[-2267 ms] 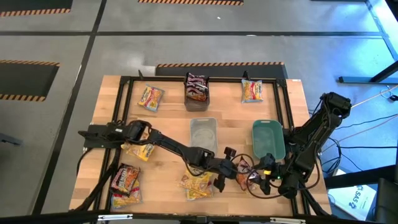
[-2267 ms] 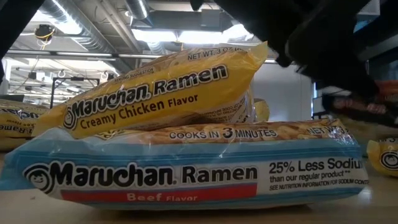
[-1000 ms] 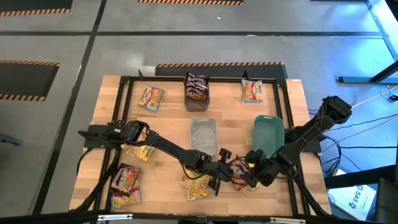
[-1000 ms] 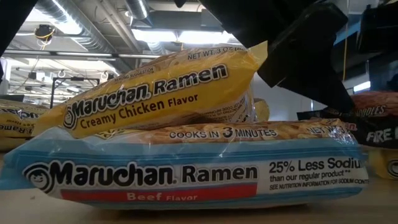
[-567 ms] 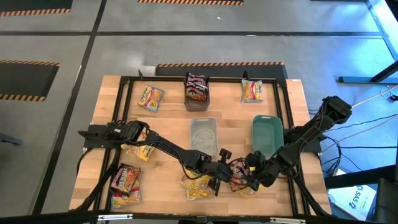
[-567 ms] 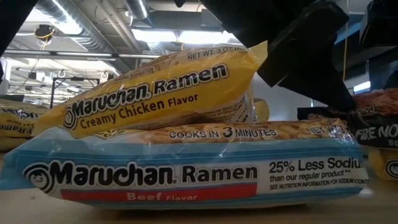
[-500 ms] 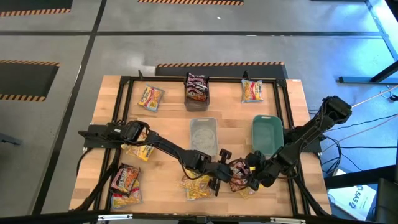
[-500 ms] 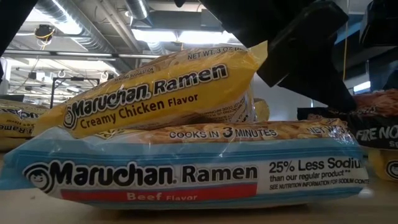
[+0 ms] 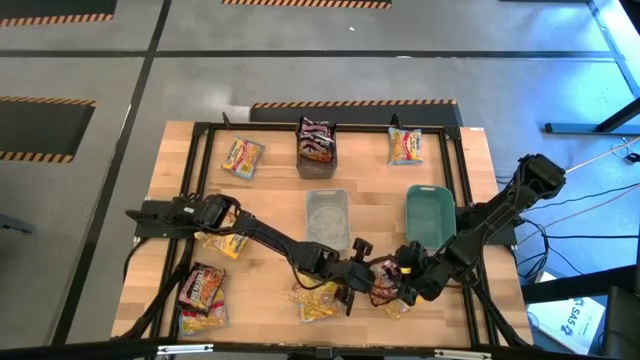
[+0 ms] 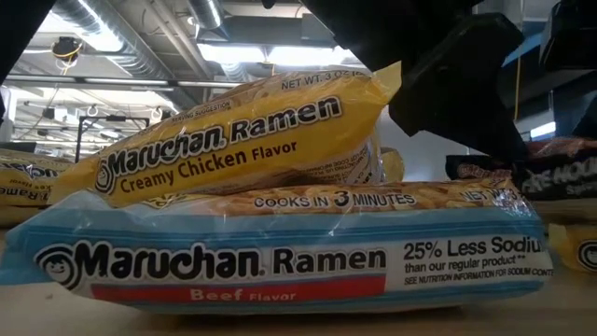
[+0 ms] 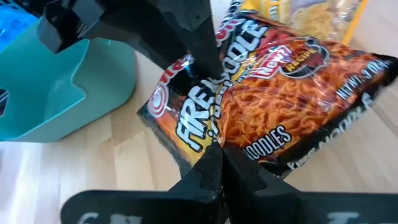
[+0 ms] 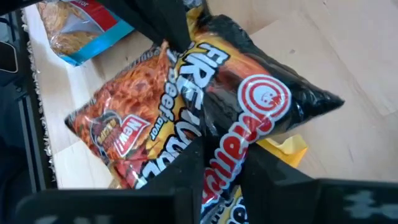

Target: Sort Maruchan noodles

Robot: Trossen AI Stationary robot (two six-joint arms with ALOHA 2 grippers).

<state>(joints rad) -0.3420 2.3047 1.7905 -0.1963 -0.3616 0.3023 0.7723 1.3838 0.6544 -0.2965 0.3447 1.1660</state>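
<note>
Dark fire-noodle packet held above table near front edge, beside teal bin. Left gripper pinches one edge; right gripper clamps opposite edge, likely handover.

Both hands meet at one dark Fire Noodles packet near the front edge of the surface; the left hand and the right hand are pinched on its opposite ends. Room just behind the right hand is blocked by the teal bin. Behind the left hand the clear bin stands close. A yellow and blue packet pile lies just beside the left hand. Bare wood is left between the two bins
</note>
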